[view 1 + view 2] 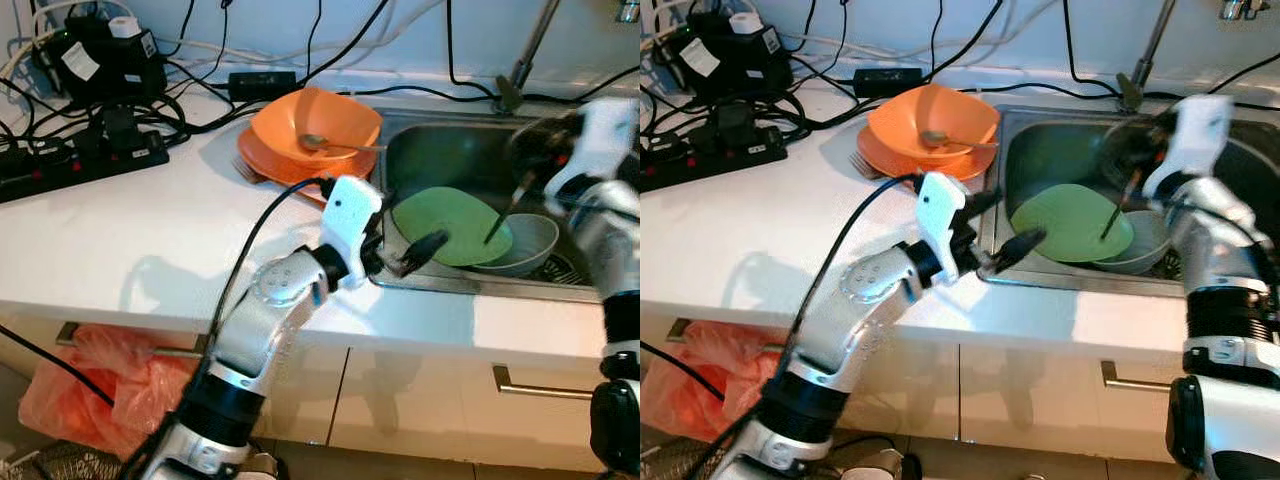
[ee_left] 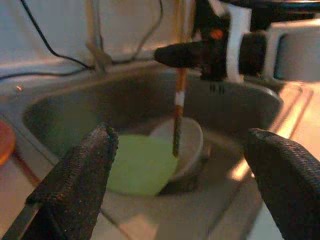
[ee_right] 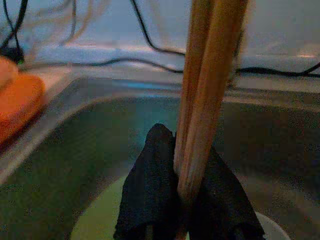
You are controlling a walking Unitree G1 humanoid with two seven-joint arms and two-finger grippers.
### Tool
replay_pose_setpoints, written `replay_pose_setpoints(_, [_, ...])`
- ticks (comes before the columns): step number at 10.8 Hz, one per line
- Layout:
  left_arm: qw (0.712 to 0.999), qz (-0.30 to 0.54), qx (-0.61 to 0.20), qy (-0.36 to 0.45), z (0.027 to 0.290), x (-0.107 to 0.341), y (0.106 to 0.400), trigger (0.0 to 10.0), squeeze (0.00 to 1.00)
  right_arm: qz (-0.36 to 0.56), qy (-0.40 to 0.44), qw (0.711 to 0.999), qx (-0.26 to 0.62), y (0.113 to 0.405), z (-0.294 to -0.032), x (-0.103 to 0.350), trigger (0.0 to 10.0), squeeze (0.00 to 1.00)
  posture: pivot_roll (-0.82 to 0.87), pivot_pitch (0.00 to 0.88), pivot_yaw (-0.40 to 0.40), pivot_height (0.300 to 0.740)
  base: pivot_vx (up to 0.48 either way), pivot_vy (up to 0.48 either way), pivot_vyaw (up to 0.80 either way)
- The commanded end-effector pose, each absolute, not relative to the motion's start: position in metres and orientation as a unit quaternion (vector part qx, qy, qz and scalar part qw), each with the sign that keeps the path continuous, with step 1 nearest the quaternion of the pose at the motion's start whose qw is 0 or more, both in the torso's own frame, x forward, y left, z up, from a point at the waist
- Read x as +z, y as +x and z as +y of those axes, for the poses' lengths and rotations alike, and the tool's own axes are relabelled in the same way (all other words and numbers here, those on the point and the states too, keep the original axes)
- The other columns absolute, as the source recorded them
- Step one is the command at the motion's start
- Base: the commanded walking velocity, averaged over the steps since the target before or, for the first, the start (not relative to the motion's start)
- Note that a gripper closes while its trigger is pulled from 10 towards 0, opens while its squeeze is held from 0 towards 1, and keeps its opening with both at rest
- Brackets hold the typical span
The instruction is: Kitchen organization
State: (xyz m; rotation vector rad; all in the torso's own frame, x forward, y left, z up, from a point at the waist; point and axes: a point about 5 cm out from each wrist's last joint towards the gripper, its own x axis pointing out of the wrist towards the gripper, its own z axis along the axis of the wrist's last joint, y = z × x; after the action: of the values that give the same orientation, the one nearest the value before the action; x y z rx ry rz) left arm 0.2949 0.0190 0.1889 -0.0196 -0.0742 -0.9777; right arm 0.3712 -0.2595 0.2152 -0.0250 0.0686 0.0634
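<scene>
My right gripper (image 1: 527,178) hangs over the steel sink (image 1: 440,150), shut on a pair of wooden chopsticks (image 1: 500,220). Their dark tips point down at a green plate, near its right edge. The green plate (image 1: 450,225) leans on a grey bowl inside the sink. The right wrist view shows the chopsticks (image 3: 210,100) pinched between the black fingers (image 3: 150,200). My left gripper (image 1: 405,232) is open at the sink's near left rim, just short of the green plate, with nothing between its fingers (image 2: 75,185).
An orange bowl (image 1: 315,120) holding a spoon (image 1: 335,145) sits on an orange plate on the white counter (image 1: 130,240), left of the sink, with a fork (image 1: 247,170) beside it. Power strips and cables (image 1: 90,150) crowd the back left. The faucet (image 1: 525,60) rises behind the sink.
</scene>
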Motion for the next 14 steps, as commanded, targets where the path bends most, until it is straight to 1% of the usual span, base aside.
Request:
replay_pose_setpoints(1, [0.871,-0.036,-0.49,0.011,0.017,0.194,0.292,10.0,1.0,0.045,-0.043,0.997,0.051,0.373,-0.258,0.208,0.0,0.0,0.09,0.046,0.03,0.74,0.0,0.0,0.0])
replay_pose_setpoints(2, [0.868,-0.031,-0.495,0.024,0.017,0.192,0.292,10.0,1.0,0.058,-0.053,0.995,0.065,0.374,-0.254,0.2,0.0,0.0,0.09,0.041,0.036,0.74,0.0,0.0,0.0])
replay_pose_setpoints(3, [0.865,-0.025,-0.5,0.034,0.017,0.191,0.291,10.0,1.0,0.069,-0.075,0.991,0.084,0.376,-0.248,0.192,1.5,0.0,0.1,0.036,0.043,0.74,0.0,0.0,0.0])
replay_pose_setpoints(4, [0.858,-0.018,-0.511,0.049,0.017,0.19,0.288,10.0,1.0,0.077,-0.093,0.988,0.1,0.379,-0.243,0.185,4.3,0.0,0.11,0.029,0.051,0.74,0.0,0.0,0.0])
replay_pose_setpoints(5, [0.851,-0.014,-0.522,0.054,0.018,0.189,0.286,10.0,1.0,0.077,-0.097,0.986,0.113,0.381,-0.237,0.183,10.0,0.86,0.12,0.027,0.056,0.74,0.0,0.0,0.0])
replay_pose_setpoints(6, [0.851,-0.012,-0.522,0.059,0.02,0.189,0.286,10.0,0.5,0.073,-0.097,0.985,0.126,0.383,-0.23,0.184,10.0,1.0,0.12,0.026,0.059,0.74,0.0,0.0,0.0])
replay_pose_setpoints(7, [0.852,-0.009,-0.519,0.067,0.022,0.189,0.287,10.0,0.0,0.071,-0.093,0.984,0.135,0.384,-0.225,0.182,10.0,1.0,0.12,0.024,0.061,0.74,0.0,0.0,0.0])
replay_pose_setpoints(10, [0.858,-0.007,-0.509,0.075,0.024,0.189,0.291,10.0,0.0,0.055,-0.071,0.985,0.148,0.385,-0.217,0.189,10.0,1.0,0.12,0.024,0.056,0.74,0.0,0.0,0.0])
replay_pose_setpoints(12, [0.873,0.0,-0.482,0.075,0.03,0.188,0.297,10.0,0.0,0.034,-0.053,0.986,0.157,0.386,-0.214,0.201,10.0,1.0,0.12,0.023,0.054,0.74,0.0,0.0,0.0])
replay_pose_setpoints(13, [0.888,0.008,-0.453,0.076,0.037,0.186,0.303,10.0,0.0,0.02,-0.04,0.985,0.168,0.383,-0.213,0.209,10.0,1.0,0.12,0.022,0.054,0.74,0.0,0.0,0.0])
replay_pose_setpoints(14, [0.896,0.014,-0.438,0.078,0.041,0.185,0.307,10.0,0.0,0.016,-0.036,0.984,0.171,0.381,-0.214,0.211,10.0,1.0,0.12,0.022,0.053,0.74,0.0,0.0,0.0])
